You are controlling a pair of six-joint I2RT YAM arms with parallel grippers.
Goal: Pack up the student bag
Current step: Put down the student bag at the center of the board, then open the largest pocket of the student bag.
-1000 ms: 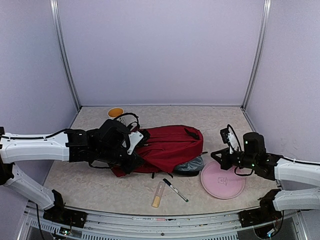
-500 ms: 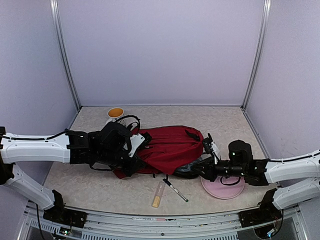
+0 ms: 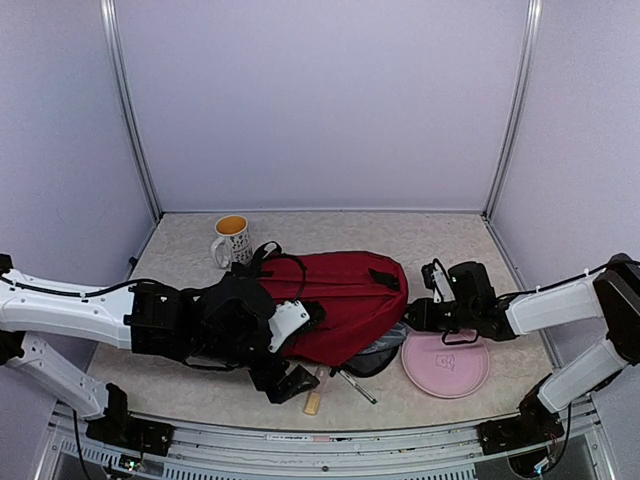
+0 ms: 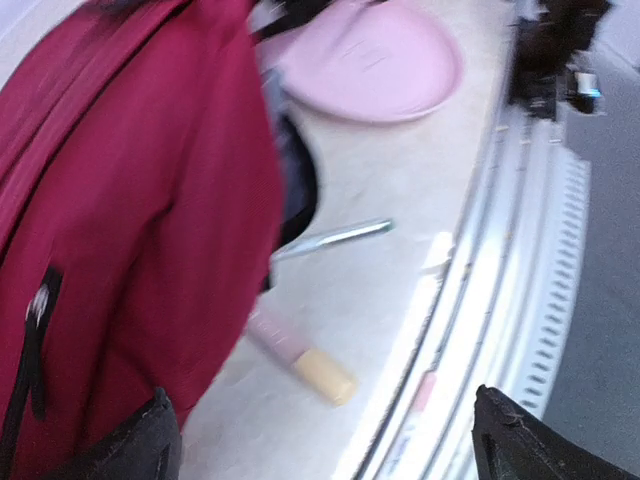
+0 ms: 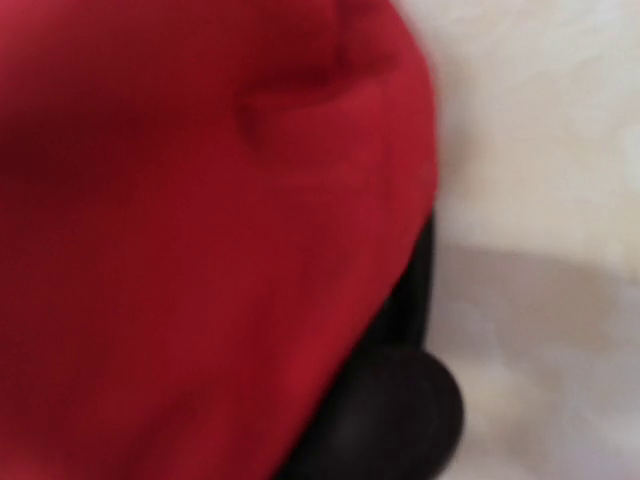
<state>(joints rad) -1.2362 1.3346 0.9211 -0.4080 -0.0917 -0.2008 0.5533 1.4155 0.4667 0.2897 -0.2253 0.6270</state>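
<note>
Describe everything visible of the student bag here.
The student bag is a dark red soft fabric backpack with black zippers and straps, lying flat on the table. The left arm hides its near-left part; the right end effector sits against its right edge, grip unclear. A grey pouch pokes out beneath its near-right side.

Left arm laid low and reached rightward, left gripper (image 3: 291,383) turned toward the near side, jaws spread wide, right arm reached leftward, right gripper (image 3: 415,316) jaws obscured.
</note>
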